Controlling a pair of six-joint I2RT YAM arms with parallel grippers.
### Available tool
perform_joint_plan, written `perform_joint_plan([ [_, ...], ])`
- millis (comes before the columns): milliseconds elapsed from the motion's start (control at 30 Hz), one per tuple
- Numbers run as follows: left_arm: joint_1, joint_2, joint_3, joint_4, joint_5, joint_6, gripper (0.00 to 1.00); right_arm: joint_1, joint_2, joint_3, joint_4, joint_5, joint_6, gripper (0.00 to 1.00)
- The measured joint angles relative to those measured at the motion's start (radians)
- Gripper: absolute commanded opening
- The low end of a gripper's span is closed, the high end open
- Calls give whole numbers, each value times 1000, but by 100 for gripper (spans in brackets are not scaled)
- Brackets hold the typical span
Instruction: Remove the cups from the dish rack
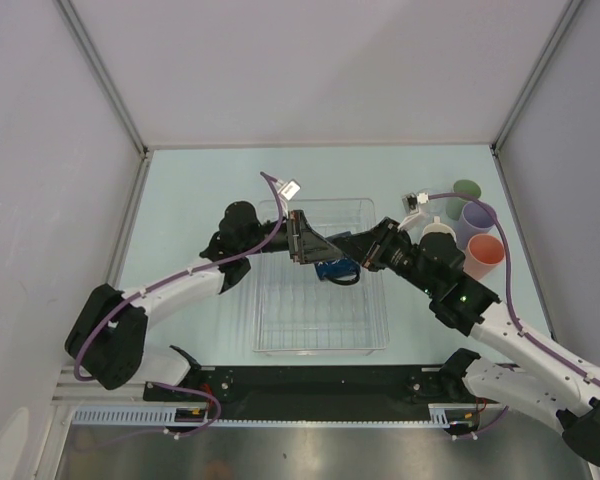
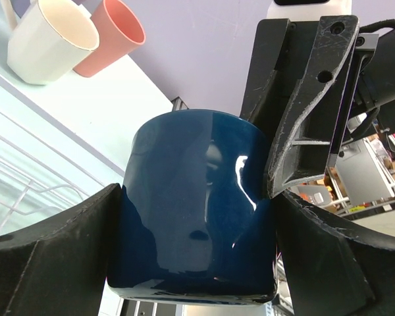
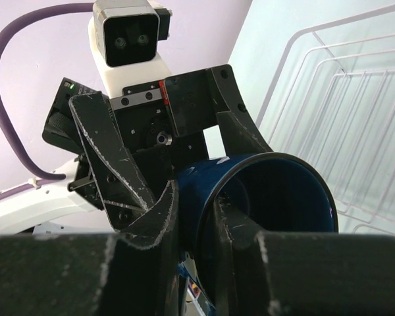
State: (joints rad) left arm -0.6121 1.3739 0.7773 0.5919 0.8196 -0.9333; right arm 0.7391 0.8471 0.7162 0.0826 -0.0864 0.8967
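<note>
The dark blue mug hangs above the dish rack, held between both grippers. My left gripper is shut on the mug's body, one finger on each side. My right gripper is shut on the mug's wall, with one finger inside the rim and the other outside. The sage green, lavender and salmon tumblers and the cream mug stand on the table right of the rack. I cannot make out the clear glass.
The rack's wire grid looks bare under the mug. The cream mug and salmon tumbler stand close beside the right arm. Grey walls close in the table at the left, back and right.
</note>
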Motion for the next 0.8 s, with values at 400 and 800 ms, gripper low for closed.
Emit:
perform_joint_plan([
  [400, 29, 50, 32, -53, 74, -3, 98, 0, 12, -8, -11, 16, -1, 0],
  [800, 233, 68, 57, -343, -245, 6, 100, 1, -19, -15, -65, 25, -115, 0],
])
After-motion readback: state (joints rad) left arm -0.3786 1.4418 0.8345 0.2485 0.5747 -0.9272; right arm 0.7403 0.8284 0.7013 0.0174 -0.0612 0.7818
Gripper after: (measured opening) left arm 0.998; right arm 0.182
